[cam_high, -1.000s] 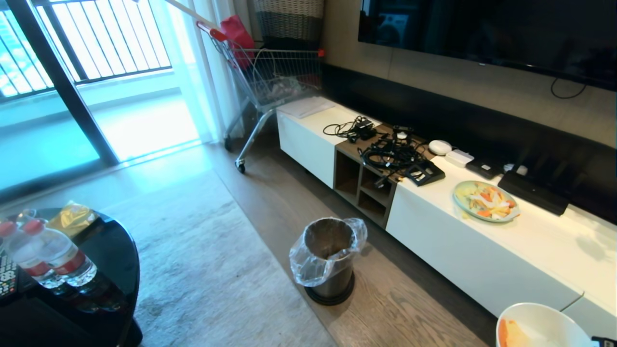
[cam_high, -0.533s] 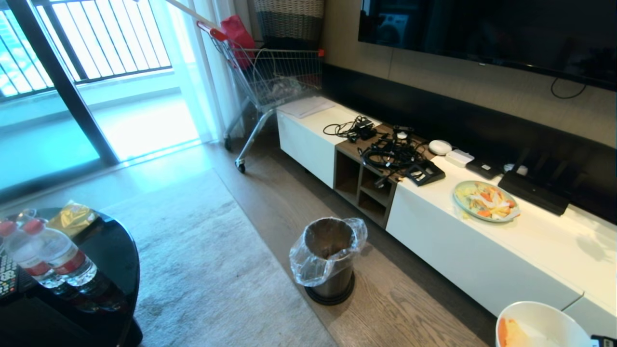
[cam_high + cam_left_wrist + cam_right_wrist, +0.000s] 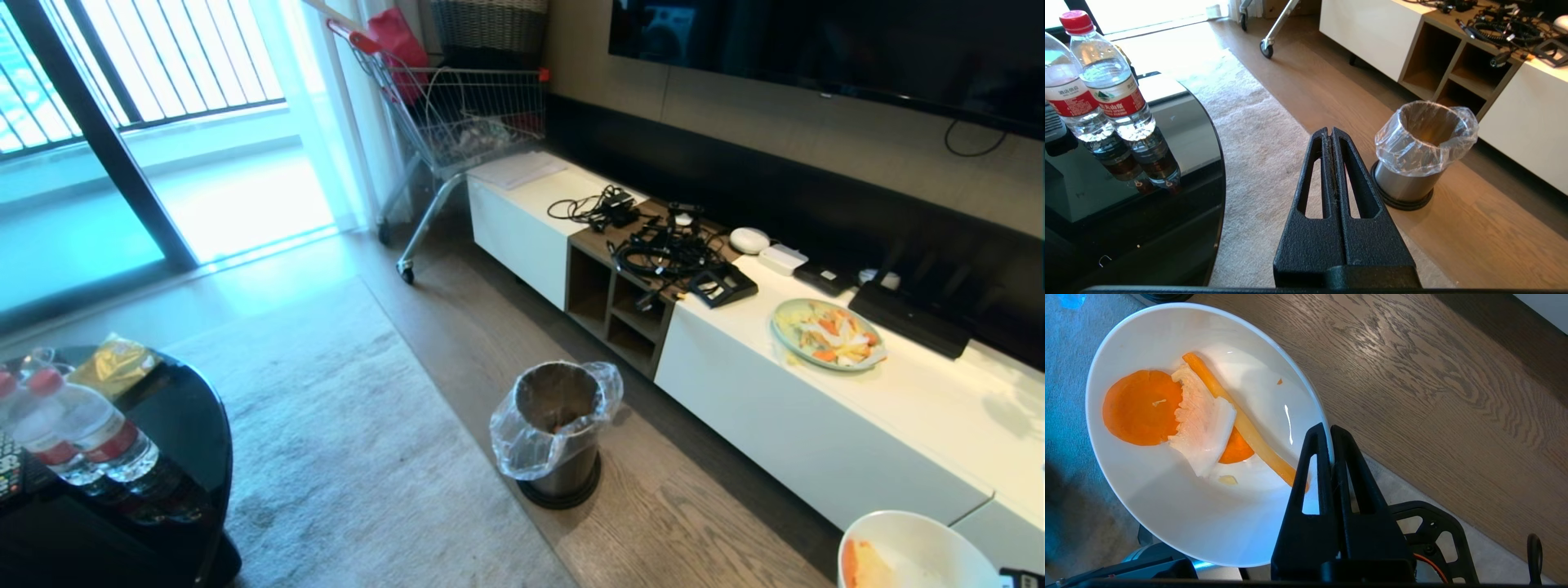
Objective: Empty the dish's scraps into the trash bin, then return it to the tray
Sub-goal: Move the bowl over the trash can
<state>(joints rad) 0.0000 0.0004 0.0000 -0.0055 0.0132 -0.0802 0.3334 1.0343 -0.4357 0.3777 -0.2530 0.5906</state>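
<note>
The dish [image 3: 1167, 490], near right, well short of the trash bin [image 3: 559, 433], carries its scraps [image 3: 1180, 416]. The right gripper [image 3: 1329, 435] pinches its rim. Glazed, rigid and probably breakable, it looks slippery; the rim seems the only hold. The left gripper [image 3: 1329, 131] hangs clenched, empty.

Living room, daylight from the balcony door [image 3: 122, 139].
Wood floor [image 3: 653, 523], pale rug [image 3: 343, 441], long white TV cabinet [image 3: 816, 425] under a wall-mounted TV [image 3: 816, 41]; black glass table [image 3: 122, 490], shopping cart [image 3: 457, 114] near curtain.
</note>
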